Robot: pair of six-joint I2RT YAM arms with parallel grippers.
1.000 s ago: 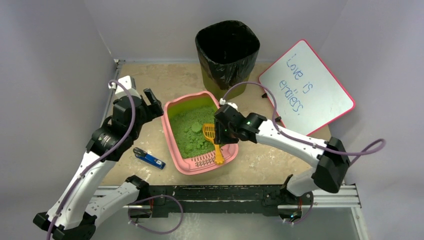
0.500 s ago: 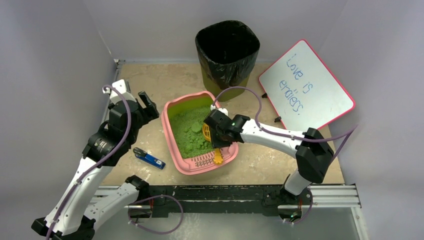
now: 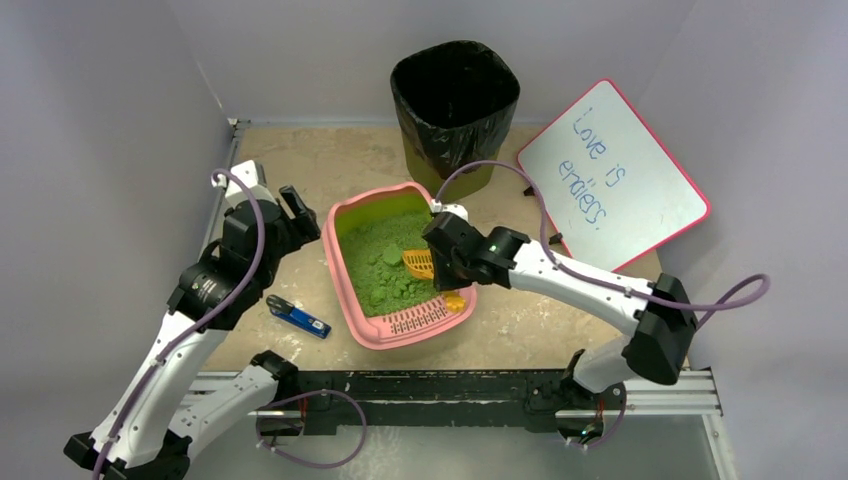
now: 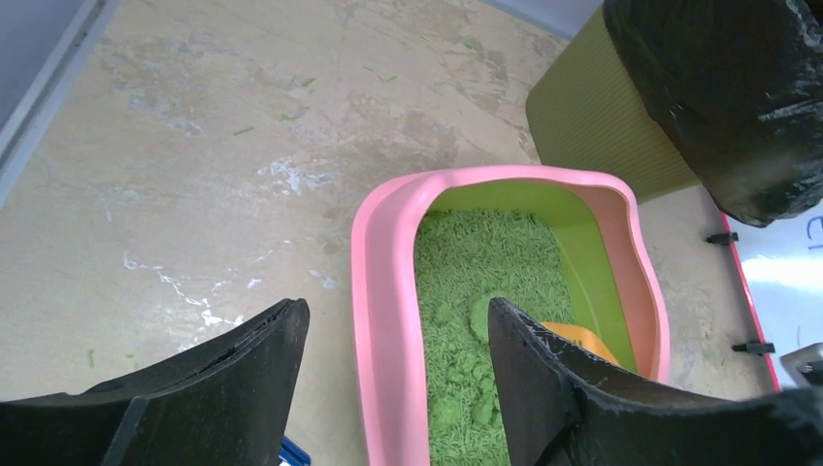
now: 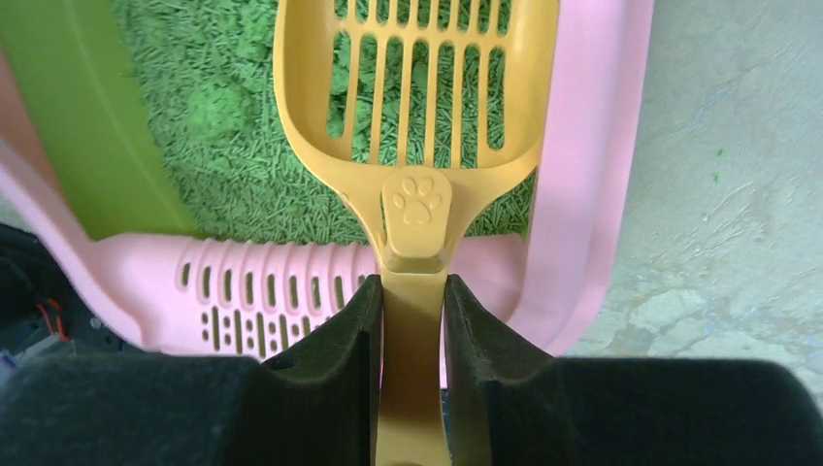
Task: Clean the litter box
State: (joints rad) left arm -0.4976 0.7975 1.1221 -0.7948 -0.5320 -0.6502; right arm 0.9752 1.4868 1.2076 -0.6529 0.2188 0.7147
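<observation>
Beige table (image 3: pixel 300 165) held the litter box (image 3: pixel 415 322) at its middle. Right gripper (image 5: pixel 412 291) was clamped on the handle of an orange scoop (image 5: pixel 415 199) over the green litter (image 5: pixel 243 165); left gripper (image 4: pixel 396 311) stood spread apart by the box's left rim.

Looks like a robotics lab test cell: plain grey partition walls (image 3: pixel 110 90) boxing in a scuffed beige table (image 3: pixel 320 160), left arm (image 3: pixel 175 340) and right arm (image 3: pixel 590 283) bolted to a black metal rail (image 3: pixel 450 385) at its near edge, a handwritten whiteboard (image 3: pixel 640 200) propped at the side.
</observation>
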